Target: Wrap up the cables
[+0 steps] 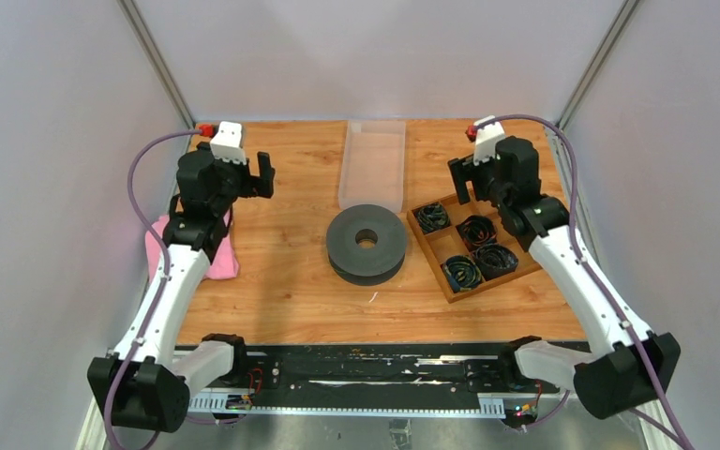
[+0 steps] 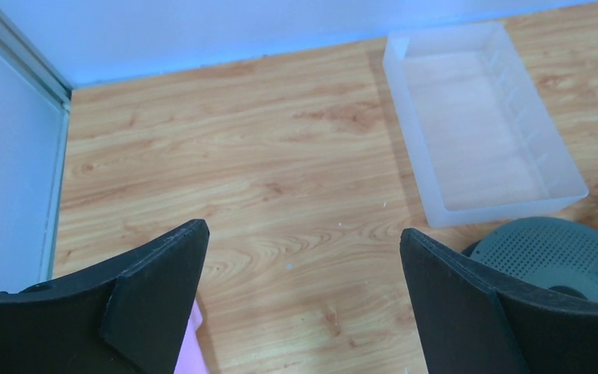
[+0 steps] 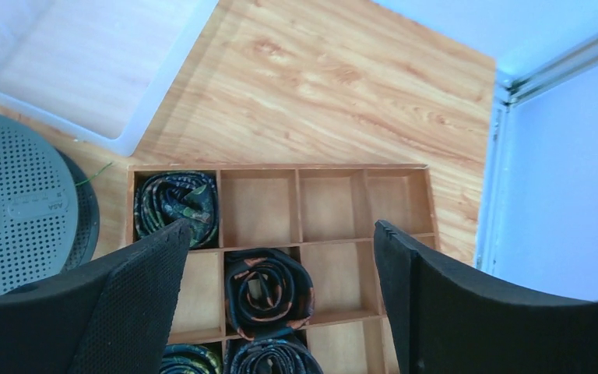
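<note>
Grey spool (image 1: 367, 242) is sitting on the worktop (image 1: 281, 281); left hand (image 2: 304, 236) and right hand (image 3: 280, 230) are hovering either side of it, both released.

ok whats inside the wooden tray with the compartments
Four compartments of the wooden tray hold dark coiled cable bundles; three cells along one row are bare. Fingers of the right end effector hide some other cells.

Pale lilac walls (image 1: 375, 56) with metal corner rails (image 1: 156, 61) enclose a wood-grain table (image 1: 281, 281).
</note>
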You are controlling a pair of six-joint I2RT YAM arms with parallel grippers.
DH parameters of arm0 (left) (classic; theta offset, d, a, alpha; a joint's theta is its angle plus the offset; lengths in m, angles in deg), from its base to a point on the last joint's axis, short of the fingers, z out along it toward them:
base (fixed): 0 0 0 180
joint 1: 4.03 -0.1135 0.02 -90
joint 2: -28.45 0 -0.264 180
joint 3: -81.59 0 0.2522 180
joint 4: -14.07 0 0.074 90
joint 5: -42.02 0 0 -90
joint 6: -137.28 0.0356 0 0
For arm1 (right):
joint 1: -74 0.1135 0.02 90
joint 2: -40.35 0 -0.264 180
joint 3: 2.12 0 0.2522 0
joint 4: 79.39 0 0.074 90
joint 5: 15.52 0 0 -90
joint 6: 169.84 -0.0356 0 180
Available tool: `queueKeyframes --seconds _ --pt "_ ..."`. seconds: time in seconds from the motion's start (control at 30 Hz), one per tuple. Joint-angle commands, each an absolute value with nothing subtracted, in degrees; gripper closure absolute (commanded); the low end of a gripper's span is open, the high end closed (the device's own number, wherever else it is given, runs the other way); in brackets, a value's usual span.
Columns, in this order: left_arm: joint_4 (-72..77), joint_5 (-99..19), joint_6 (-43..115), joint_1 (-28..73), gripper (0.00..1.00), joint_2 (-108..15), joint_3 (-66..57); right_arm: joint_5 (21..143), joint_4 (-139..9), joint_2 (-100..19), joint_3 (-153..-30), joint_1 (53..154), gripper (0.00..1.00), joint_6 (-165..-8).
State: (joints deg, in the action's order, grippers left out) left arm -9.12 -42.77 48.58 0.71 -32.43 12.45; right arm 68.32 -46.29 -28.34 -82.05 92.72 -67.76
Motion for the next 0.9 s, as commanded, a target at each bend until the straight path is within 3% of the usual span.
queueKeyframes --seconds 0.0,0.87 --pt "-1.0 -41.7 47.1 0.4 0.02 -27.2 17.2 63.8 -52.6 -23.9 -77.3 91.8 0.12 -66.8" --pt "-3.2 -37.8 50.9 0.4 0.02 -22.1 19.8 66.1 -54.9 -22.3 -73.2 91.3 0.15 -64.2"
